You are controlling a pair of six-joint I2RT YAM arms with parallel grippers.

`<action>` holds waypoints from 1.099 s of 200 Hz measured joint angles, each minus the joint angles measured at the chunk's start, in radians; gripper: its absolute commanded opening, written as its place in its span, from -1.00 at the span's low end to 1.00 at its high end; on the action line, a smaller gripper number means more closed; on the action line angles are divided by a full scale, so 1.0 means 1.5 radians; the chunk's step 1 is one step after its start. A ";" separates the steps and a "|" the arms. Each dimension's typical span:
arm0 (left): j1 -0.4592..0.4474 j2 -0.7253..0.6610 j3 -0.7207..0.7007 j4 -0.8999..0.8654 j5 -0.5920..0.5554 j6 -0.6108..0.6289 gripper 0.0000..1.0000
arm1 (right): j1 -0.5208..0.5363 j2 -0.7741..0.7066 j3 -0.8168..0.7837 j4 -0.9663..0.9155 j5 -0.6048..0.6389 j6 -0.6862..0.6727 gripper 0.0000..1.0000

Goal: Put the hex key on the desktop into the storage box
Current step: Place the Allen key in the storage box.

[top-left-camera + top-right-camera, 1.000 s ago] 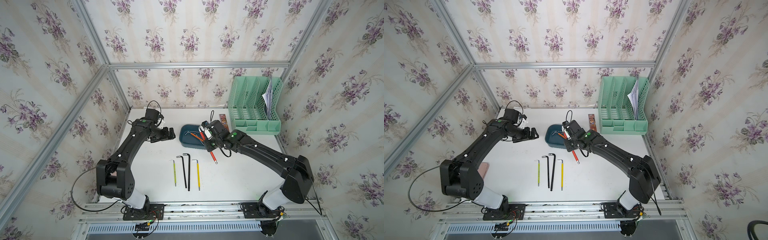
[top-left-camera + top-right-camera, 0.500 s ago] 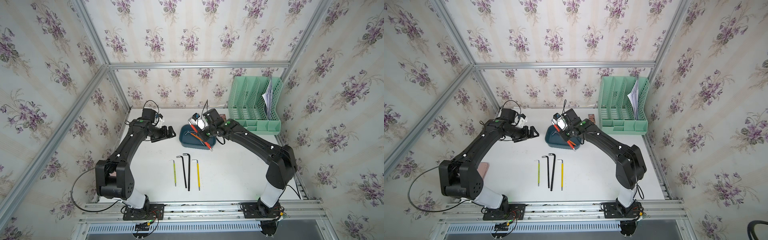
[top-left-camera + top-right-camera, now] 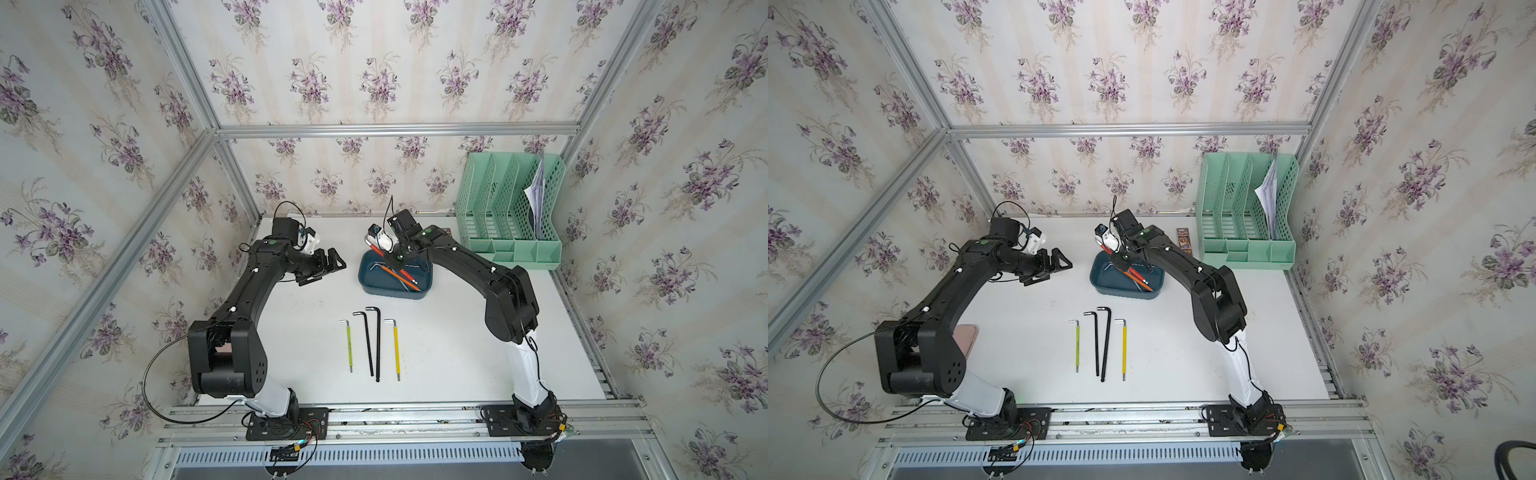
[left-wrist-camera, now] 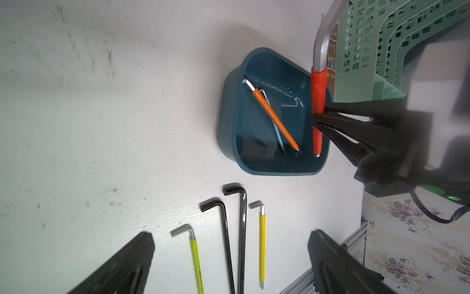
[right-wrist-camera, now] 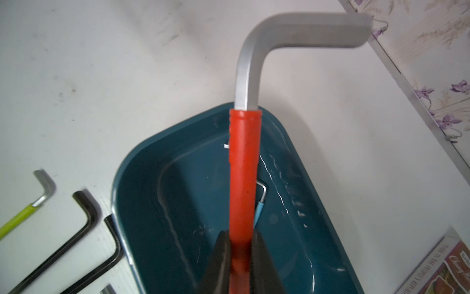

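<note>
My right gripper (image 5: 241, 244) is shut on a red-sleeved hex key (image 5: 244, 165), holding it tilted over the dark teal storage box (image 5: 132, 203). In the left wrist view the red hex key (image 4: 318, 101) points its lower tip into the storage box (image 4: 226, 122) near one wall. An orange hex key (image 4: 276, 119) and a light blue one (image 4: 278, 132) lie inside. Both top views show the right gripper (image 3: 395, 259) (image 3: 1121, 262) above the storage box (image 3: 395, 293) (image 3: 1125, 293). Several more hex keys (image 3: 378, 345) lie side by side on the desktop (image 3: 457, 353). My left gripper (image 3: 332, 268) (image 4: 231, 235) hangs open and empty, left of the box.
A mint-green file organiser (image 3: 507, 208) holding papers stands at the back right. A small printed card (image 3: 1183, 241) lies between it and the box. A pink flat object (image 3: 965, 338) sits under my left arm. Aluminium rails (image 3: 374, 415) edge the table.
My right gripper has carried the red hex key from the box's right edge back and down over the box. The left arm has barely moved.
</note>
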 measured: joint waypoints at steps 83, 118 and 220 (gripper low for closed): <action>0.003 0.010 0.000 0.000 -0.007 0.000 0.98 | -0.004 0.005 -0.069 0.016 0.074 -0.040 -1.00; 0.003 0.010 0.000 0.001 -0.011 0.000 0.98 | -0.002 0.000 -0.093 0.031 0.083 -0.054 -1.00; 0.003 0.014 0.000 0.001 -0.020 -0.003 0.99 | -0.002 -0.054 -0.103 0.042 0.093 -0.038 -0.11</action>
